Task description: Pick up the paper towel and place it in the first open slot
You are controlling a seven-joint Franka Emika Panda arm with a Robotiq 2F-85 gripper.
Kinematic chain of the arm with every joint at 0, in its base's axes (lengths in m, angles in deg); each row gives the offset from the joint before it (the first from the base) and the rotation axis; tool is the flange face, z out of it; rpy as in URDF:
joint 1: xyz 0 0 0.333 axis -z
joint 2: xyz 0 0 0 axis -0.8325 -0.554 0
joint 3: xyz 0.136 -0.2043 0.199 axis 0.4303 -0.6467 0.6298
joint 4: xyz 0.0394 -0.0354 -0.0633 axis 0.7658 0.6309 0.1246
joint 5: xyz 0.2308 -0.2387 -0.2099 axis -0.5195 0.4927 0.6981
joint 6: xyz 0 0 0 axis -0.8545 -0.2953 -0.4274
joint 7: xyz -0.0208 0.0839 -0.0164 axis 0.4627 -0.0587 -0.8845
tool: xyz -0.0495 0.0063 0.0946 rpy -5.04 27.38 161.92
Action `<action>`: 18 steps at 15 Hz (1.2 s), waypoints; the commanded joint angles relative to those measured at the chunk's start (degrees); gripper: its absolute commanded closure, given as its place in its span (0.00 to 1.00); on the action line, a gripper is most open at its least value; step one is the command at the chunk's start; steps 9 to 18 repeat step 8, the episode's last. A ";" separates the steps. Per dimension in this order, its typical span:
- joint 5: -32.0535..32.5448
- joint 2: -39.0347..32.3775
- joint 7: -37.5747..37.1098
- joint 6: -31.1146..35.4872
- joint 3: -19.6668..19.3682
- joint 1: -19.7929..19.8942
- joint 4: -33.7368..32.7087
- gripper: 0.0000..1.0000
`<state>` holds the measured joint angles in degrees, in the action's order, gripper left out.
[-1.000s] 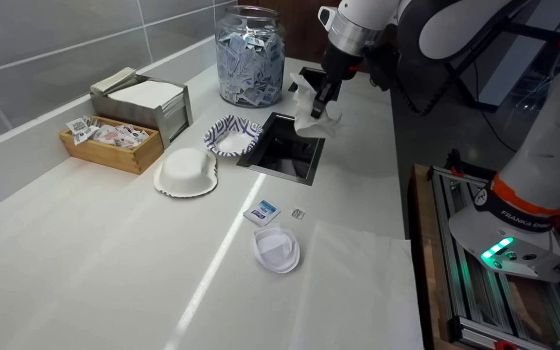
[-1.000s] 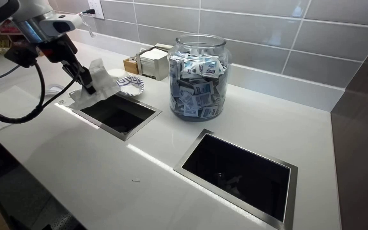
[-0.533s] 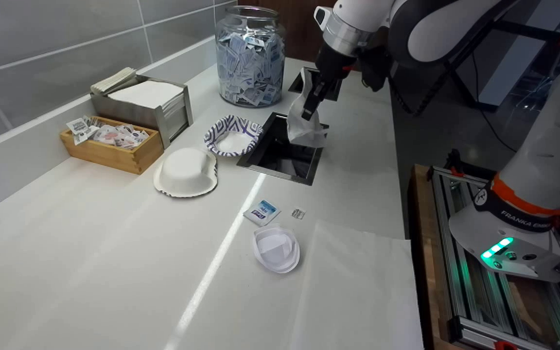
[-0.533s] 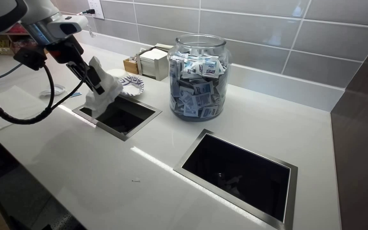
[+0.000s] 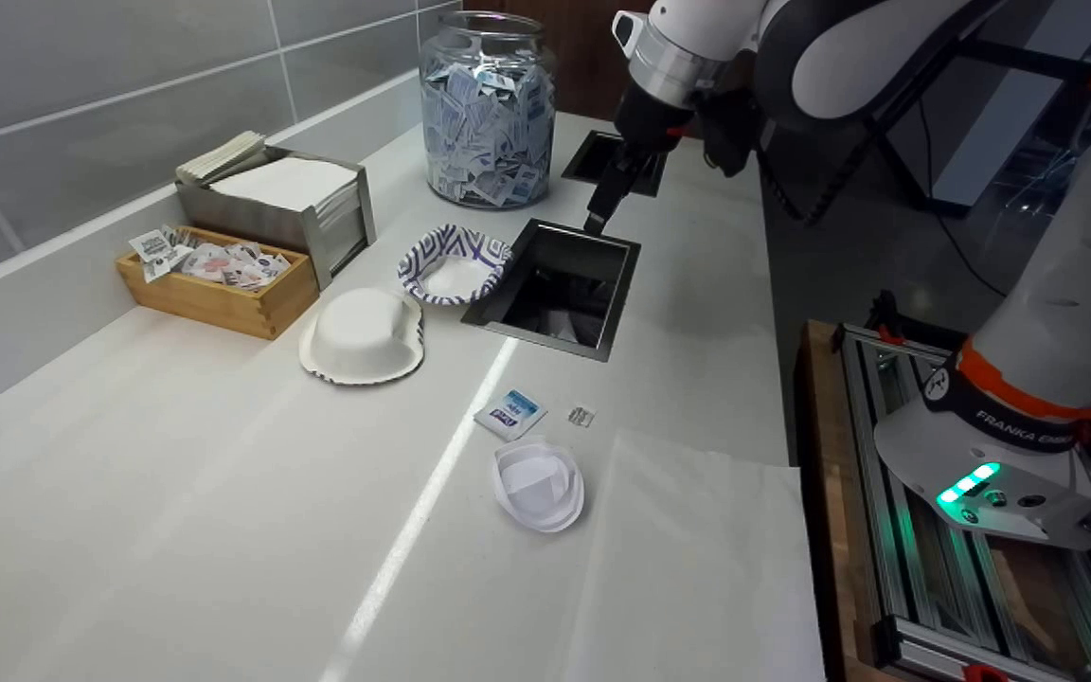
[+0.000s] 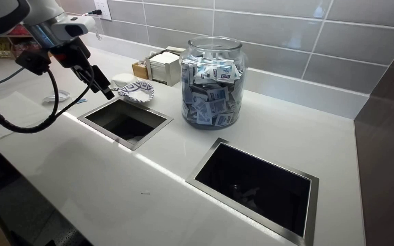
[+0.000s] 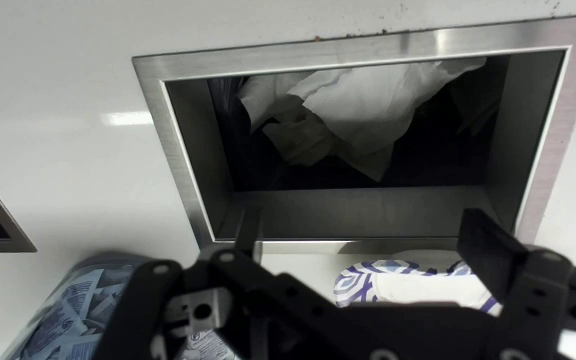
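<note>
Our end effector (image 7: 361,220) is spread wide, holding nothing; what we take for the paper towel (image 7: 368,102) lies inside the slot (image 7: 268,57), toward its far side in the wrist view. We expect it light, soft, easily torn: best pinched gently at a fold.

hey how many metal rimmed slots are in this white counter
2. One rectangular steel-rimmed slot sits nearest the black gripper, beside the blue-patterned white paper bowl; a second, similar slot sits nearer the dark brown panel. More could lie out of view.
</note>
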<state>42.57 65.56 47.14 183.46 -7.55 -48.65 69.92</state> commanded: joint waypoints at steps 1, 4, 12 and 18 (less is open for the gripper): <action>-0.27 -0.26 0.70 0.62 -0.47 0.22 0.01 0.00; -0.20 0.07 0.24 -0.13 -0.17 0.13 -0.04 0.00; -0.21 0.08 0.24 -0.13 -0.34 0.28 -0.04 0.00; -0.21 0.08 0.24 -0.13 -0.34 0.28 -0.04 0.00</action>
